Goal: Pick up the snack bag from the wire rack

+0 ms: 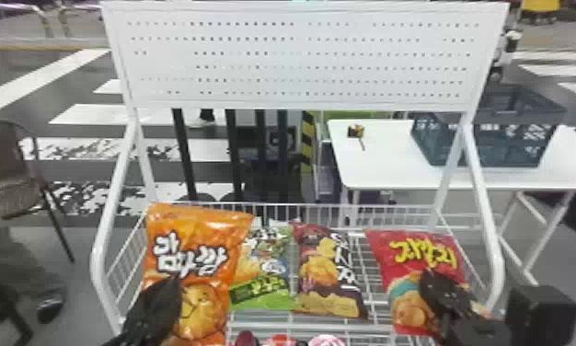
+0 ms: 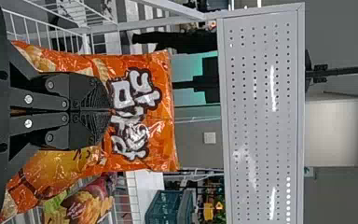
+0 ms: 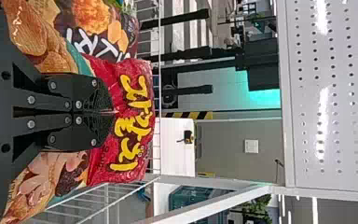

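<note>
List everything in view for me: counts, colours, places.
Orange bag: one, orange, rack's left
Green bag: one, green, right of orange
Brown bag: one, brown, right of green
Red bag: one, red, rack's right
Front items: several, reddish, bottom edge
Wire rack: one, white, foreground
Table: one, white, behind right
Crate: one, bluish, on table
Small object: one, yellow-black, on table
Chair: one, brown, far left
Left gripper: one, black, at orange bag
Right gripper: one, black, at red bag
</note>
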`<state>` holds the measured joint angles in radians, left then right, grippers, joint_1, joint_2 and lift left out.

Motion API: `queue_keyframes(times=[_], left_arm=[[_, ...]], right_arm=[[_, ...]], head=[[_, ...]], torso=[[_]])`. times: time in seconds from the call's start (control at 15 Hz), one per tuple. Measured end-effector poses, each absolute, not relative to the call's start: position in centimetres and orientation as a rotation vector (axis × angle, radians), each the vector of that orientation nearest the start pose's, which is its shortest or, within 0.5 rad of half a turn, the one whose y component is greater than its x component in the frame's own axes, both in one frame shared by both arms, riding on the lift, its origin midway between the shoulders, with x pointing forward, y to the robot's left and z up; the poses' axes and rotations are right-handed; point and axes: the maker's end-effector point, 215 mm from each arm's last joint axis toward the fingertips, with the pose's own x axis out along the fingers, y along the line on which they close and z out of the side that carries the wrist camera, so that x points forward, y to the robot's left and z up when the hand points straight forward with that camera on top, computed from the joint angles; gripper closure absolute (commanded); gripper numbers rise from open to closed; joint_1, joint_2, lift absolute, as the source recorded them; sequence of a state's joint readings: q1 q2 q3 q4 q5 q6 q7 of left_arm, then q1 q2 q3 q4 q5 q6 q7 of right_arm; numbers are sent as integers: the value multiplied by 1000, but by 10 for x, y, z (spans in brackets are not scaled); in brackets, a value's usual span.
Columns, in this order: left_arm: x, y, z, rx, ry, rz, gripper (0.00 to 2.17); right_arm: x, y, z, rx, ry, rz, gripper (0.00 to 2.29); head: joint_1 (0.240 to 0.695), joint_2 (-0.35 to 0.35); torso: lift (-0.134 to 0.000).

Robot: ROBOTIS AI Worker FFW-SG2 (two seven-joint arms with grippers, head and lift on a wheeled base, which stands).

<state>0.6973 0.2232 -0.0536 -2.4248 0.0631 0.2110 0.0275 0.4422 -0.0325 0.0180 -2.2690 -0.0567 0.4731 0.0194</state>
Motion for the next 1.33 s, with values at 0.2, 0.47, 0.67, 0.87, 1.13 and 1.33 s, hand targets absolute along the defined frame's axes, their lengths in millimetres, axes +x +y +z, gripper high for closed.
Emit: queue_keyframes(times=[0.2,0.47,0.67,0.87,1.13,1.33], left_arm=[[394,194,-282,78,69,-168,1828],[396,201,-285,80,68,-149,1828],[397,208,-285,78,68,-138,1828],[397,211,-284,77,68,-132,1828],[395,213,-283,76,66,-128,1828],[395,213,-282,77,64,-126,1828]], right_arm=[[425,-211,-306,38,146,62,2219],[382,-214,-280,42,102,59,2219],[362,-217,-271,40,88,54,2219],[355,-219,-268,37,81,51,2219],[354,-220,-268,33,82,51,2219],[354,-220,-270,31,85,54,2219]], head=[[499,0],[499,0],[499,0],[499,0],[499,0],[499,0]], torso=[[0],[0],[0],[0],[0],[0]])
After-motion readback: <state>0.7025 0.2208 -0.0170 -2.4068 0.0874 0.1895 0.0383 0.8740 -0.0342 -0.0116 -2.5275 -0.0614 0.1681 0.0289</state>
